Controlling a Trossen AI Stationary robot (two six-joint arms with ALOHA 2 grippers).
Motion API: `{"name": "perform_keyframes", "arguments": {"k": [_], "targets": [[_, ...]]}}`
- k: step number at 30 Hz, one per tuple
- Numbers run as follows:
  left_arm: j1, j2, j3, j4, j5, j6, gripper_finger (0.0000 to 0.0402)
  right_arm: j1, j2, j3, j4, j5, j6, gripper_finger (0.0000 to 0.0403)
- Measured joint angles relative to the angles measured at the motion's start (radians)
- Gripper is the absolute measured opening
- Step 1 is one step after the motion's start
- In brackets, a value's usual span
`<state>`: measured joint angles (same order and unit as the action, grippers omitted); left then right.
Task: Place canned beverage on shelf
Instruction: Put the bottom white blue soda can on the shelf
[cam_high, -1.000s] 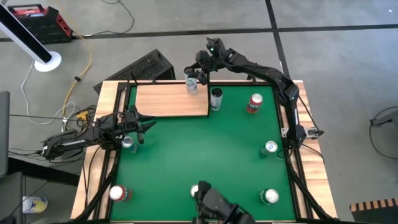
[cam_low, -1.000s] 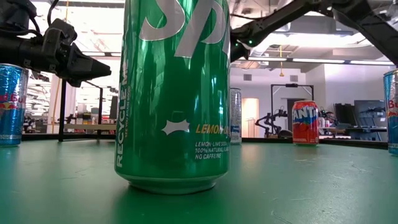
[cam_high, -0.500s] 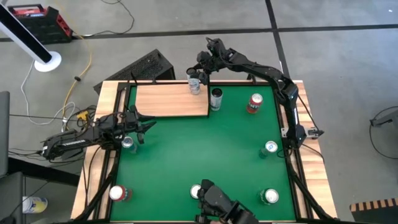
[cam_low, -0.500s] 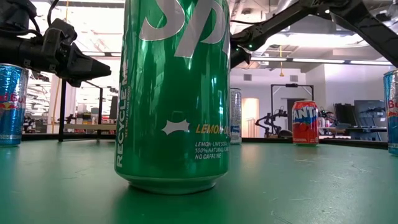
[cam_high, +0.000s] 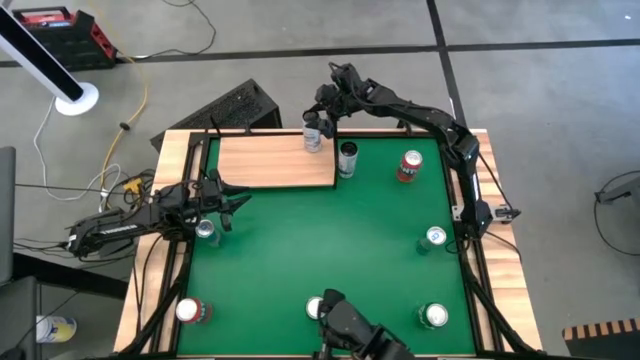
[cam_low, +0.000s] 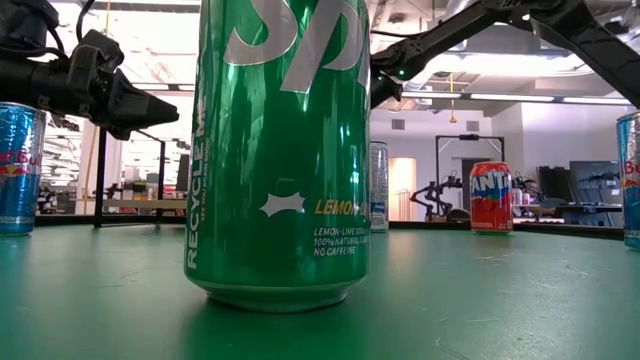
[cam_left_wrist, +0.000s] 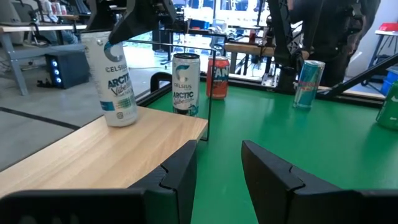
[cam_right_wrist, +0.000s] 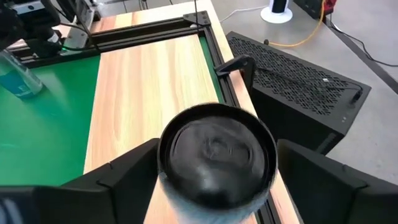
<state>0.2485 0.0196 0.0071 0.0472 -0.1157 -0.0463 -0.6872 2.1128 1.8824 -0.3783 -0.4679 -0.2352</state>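
Observation:
The pale wood shelf (cam_high: 270, 162) stands at the table's far left; it also shows in the left wrist view (cam_left_wrist: 87, 155) and the right wrist view (cam_right_wrist: 149, 81). A white Celsius can (cam_high: 313, 137) stands upright at the shelf's far right corner, also in the left wrist view (cam_left_wrist: 118, 84). My right gripper (cam_high: 320, 118) is above the can, opening around it. My left gripper (cam_high: 228, 200) is open and empty at the table's left edge, just near of the shelf, with a blue can (cam_high: 207, 232) beside it. My right gripper is letting go of the white can at its upper end (cam_right_wrist: 216, 155), one finger (cam_right_wrist: 124, 177) on each side of the rim. The fingers come in at a slant, more level than down. The can is upright, and its base (cam_left_wrist: 122, 121) is on the shelf board.
A second Celsius can (cam_high: 347, 158) stands on the green table just right of the shelf. A red can (cam_high: 409, 166), blue cans (cam_high: 434, 238) (cam_high: 433, 316), a green Sprite can (cam_high: 316, 308) and a red can (cam_high: 190, 311) stand around the table. A thin black shelf post (cam_left_wrist: 209, 87) rises at the corner.
My right gripper has moved the white can a little toward the shelf's right edge. The can has stayed upright.

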Motion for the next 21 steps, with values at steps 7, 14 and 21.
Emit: {"name": "perform_keyframes", "arguments": {"k": [7,14,21], "targets": [[0.000,0.000,0.000,0.000,-0.001,0.000,0.0112,0.000,-0.026,0.000,-0.060,-0.001,-0.017,0.0344],[0.000,0.000,0.000,0.000,0.000,0.000,0.0112,0.010,-0.040,0.003,-0.074,-0.004,-0.036,0.0342],[0.000,0.000,0.000,0.000,0.000,0.000,0.0112,0.021,-0.040,0.074,-0.170,-0.004,-0.052,0.0341]]}}
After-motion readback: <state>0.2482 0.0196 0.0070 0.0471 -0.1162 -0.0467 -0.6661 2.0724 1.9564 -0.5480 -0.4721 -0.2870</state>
